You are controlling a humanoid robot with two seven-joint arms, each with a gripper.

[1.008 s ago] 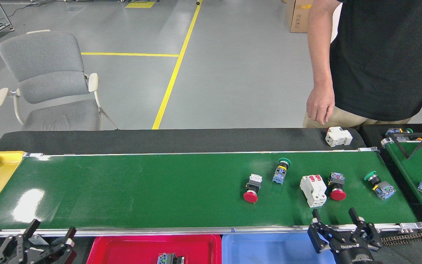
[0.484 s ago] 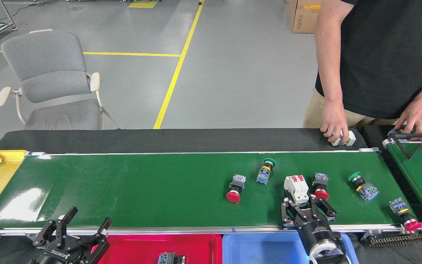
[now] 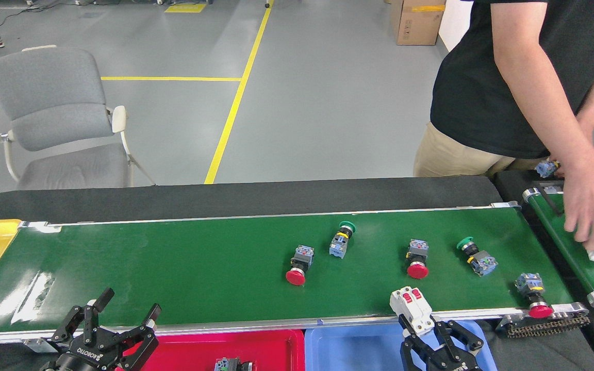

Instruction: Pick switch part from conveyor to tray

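On the glossy green conveyor (image 3: pixel 173 268) I counted five push-button switches: three with round red mushroom heads (image 3: pixel 295 276) and two with green heads (image 3: pixel 347 226), all lying on their sides, well apart from each other. The white switch part (image 3: pixel 411 309), a blocky plastic piece with two red levers on top, was clenched in my right gripper (image 3: pixel 423 330) at the near silver rail, just above the blue tray (image 3: pixel 348 345). My left gripper (image 3: pixel 114 330) stood released, black fingers spread, beside the red tray (image 3: pixel 256 342), where one more switch (image 3: pixel 230 365) lay. A person's hand (image 3: pixel 588 211) rested on the smaller belt (image 3: pixel 570 234) at right.
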